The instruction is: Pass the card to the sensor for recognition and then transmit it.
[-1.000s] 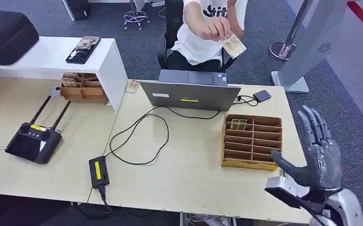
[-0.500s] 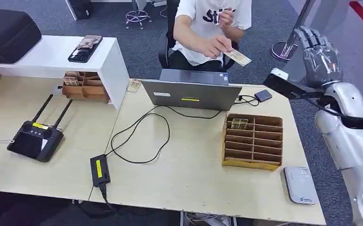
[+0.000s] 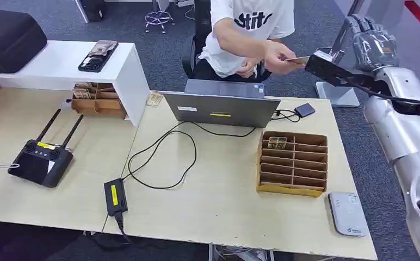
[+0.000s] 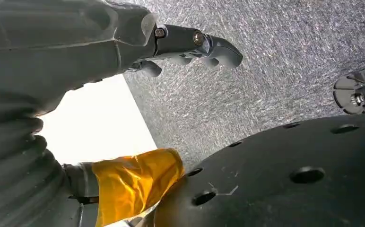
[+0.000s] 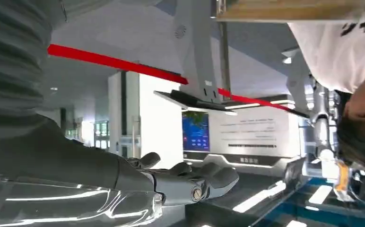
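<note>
A person in a white shirt [image 3: 251,27] sits behind the table and holds a tan card [image 3: 300,59] out to the side, edge-on. My right hand [image 3: 372,41] is raised high at the table's far right corner, fingers stretched and holding nothing. The black block at its wrist is just short of the card's tip. In the right wrist view the fingers [image 5: 195,182] lie straight and bare. A white card sensor [image 3: 348,213] lies flat on the table's near right corner. My left hand [image 4: 190,42] hangs over grey carpet with nothing in it.
A grey laptop [image 3: 218,109] stands at the table's far middle, its cable looping to a black adapter [image 3: 114,197]. A cardboard slotted box [image 3: 292,163] sits between laptop and sensor. A black controller with antennas [image 3: 39,163] lies left, below a white shelf [image 3: 61,65].
My right arm has swung up from the table's near right corner, uncovering the sensor, to beside the person. The person's hand has carried the card sideways toward my right hand.
</note>
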`<state>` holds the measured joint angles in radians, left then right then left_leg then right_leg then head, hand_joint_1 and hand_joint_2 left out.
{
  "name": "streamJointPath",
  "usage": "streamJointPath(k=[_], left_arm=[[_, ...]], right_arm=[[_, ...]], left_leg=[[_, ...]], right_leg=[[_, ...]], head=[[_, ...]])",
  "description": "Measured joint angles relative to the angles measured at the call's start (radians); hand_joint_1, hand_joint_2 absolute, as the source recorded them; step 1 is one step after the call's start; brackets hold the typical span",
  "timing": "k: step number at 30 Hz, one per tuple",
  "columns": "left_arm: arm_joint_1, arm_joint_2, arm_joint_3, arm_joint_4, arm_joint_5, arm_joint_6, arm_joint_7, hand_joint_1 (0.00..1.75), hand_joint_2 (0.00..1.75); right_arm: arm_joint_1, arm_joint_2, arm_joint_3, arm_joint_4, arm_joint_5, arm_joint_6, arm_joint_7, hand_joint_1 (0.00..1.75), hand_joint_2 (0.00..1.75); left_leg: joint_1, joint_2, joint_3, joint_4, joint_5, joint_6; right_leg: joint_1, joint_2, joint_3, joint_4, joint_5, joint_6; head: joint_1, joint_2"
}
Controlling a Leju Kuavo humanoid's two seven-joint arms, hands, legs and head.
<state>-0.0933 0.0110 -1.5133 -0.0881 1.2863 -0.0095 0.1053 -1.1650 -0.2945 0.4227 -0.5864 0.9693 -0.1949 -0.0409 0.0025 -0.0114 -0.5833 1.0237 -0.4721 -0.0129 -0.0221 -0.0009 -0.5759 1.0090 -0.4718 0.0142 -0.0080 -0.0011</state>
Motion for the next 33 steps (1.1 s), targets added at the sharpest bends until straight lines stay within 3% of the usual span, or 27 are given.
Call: streamJointPath(k=[14,26,27,28,33], left_arm=[[-0.002,0.000,-0.005,-0.001,-0.001,0.003,0.006,0.00,1.75],[-0.003,-0.001,-0.005,-0.001,-0.001,0.007,0.012,0.00,1.75],[-0.003,-0.001,-0.005,-0.001,-0.002,0.007,0.012,0.00,1.75],[-0.003,-0.002,-0.005,-0.001,-0.002,0.008,0.012,0.00,1.75],[-0.003,-0.002,-0.005,-0.001,-0.002,0.010,0.012,0.00,1.75]], right_arm=[[-0.029,0.027,-0.003,0.094,-0.034,-0.002,0.017,0.00,1.75],[-0.029,0.045,-0.021,0.125,-0.067,0.005,-0.012,0.02,1.75],[-0.029,0.048,-0.030,0.127,-0.081,0.016,-0.022,1.40,1.75],[-0.029,0.052,-0.035,0.129,-0.090,0.023,-0.027,1.75,1.75],[-0.029,0.070,-0.049,0.129,-0.097,0.055,-0.041,1.75,1.75]], left_leg=[[0.000,0.000,0.000,0.000,0.000,0.000],[0.000,0.000,0.000,0.000,0.000,0.000],[0.000,0.000,0.000,0.000,0.000,0.000],[0.000,0.000,0.000,0.000,0.000,0.000],[0.000,0.000,0.000,0.000,0.000,0.000]], right_leg=[[0.000,0.000,-0.001,0.000,0.000,0.000],[0.000,0.000,-0.001,0.000,0.000,0.000],[0.000,0.000,-0.001,0.000,0.000,0.000],[0.000,0.001,-0.001,0.000,0.000,0.000],[0.000,0.001,-0.001,0.000,0.000,0.000]], head=[[0.000,0.000],[0.000,0.000],[0.000,0.000],[0.000,0.000],[0.000,0.000]])
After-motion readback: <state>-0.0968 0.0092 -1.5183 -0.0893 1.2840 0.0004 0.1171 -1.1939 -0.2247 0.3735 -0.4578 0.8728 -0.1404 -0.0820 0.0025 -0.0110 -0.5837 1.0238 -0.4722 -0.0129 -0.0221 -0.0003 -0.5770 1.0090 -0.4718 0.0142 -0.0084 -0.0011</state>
